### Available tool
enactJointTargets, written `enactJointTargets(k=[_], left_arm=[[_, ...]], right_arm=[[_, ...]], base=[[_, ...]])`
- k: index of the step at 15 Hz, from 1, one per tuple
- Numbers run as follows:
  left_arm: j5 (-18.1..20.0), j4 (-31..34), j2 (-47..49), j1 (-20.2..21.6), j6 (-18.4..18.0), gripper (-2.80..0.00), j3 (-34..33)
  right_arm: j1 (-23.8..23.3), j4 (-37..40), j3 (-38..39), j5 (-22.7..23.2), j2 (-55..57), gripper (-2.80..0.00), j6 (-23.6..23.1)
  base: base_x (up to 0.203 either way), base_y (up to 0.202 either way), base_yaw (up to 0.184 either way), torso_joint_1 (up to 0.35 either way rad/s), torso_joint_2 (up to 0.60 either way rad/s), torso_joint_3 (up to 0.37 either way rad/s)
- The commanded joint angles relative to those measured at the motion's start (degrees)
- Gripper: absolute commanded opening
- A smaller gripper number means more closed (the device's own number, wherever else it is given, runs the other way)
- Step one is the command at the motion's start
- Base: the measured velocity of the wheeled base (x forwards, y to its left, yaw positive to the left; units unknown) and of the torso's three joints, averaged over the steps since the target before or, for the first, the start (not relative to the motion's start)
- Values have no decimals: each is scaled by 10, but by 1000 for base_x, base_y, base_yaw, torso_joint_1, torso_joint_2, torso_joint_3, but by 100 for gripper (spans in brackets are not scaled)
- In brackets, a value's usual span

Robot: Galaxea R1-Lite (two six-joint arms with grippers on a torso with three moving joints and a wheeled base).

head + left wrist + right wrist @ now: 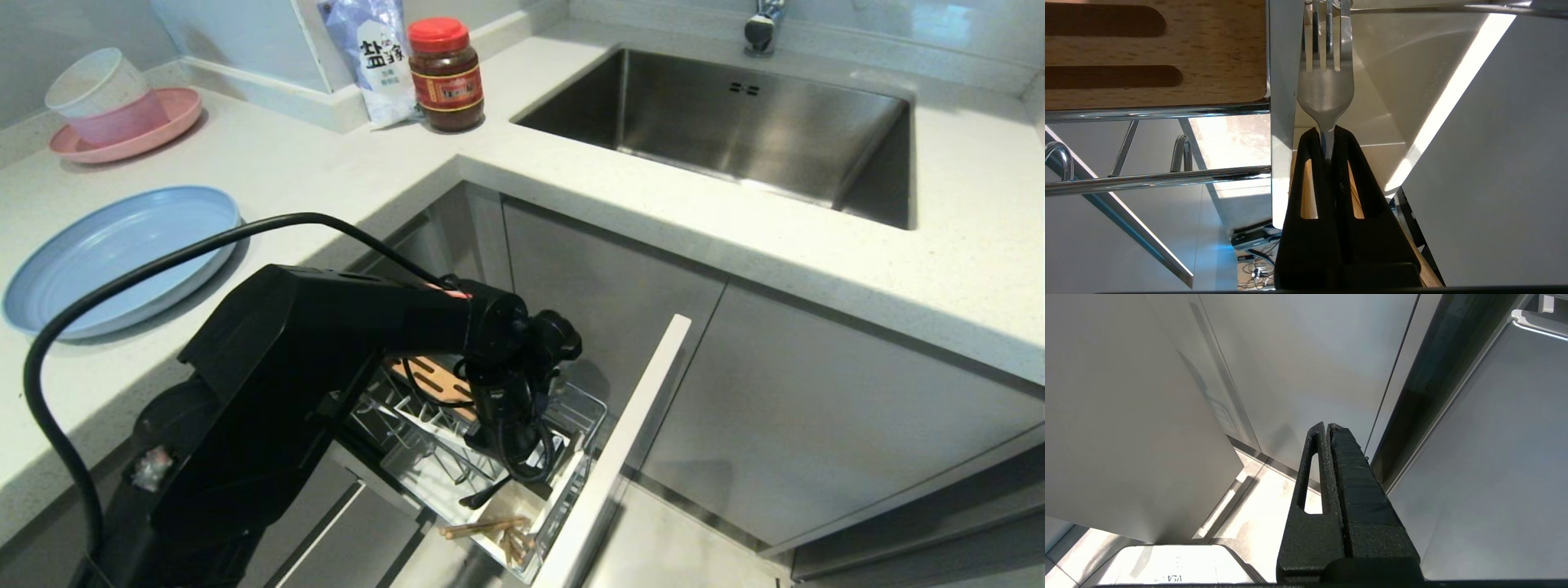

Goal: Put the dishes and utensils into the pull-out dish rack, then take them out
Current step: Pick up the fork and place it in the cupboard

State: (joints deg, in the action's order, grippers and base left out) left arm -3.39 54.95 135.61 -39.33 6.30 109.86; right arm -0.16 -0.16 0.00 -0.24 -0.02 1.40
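My left arm reaches down into the pull-out dish rack, a chrome wire basket with a slotted wooden strip. In the left wrist view my left gripper is shut on the neck of a silver fork, whose tines point away inside the white cutlery caddy. Light wooden chopsticks lie in the caddy's near compartment. The wide light-blue plate rests on the counter to the left. My right gripper is shut and empty, low beside the grey cabinet fronts.
The rack's grey front panel stands pulled out to the right of the basket. A pink plate with stacked bowls, a salt bag and a red-lidded jar sit at the counter's back. The steel sink is at the right.
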Motion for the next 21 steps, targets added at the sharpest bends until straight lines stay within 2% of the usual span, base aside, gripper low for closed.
enactJointTargets(k=[1, 13, 19, 21], left_arm=[[0, 2, 0, 0, 1, 0, 0], [0, -1, -31, -1, 9, 0, 0], [0, -1, -57, -11, 40, 0, 0], [0, 1, -67, -11, 41, 0, -1]], right_arm=[[0, 0, 1, 0, -2, -280, 0], [0, 0, 1, 0, -2, -280, 0], [0, 0, 1, 0, -2, -280, 0], [1, 0, 1, 0, -2, -280, 0]], base=[[0, 0, 0, 0, 0, 0], [0, 0, 0, 0, 0, 0], [0, 0, 0, 0, 0, 0], [0, 0, 0, 0, 0, 0]])
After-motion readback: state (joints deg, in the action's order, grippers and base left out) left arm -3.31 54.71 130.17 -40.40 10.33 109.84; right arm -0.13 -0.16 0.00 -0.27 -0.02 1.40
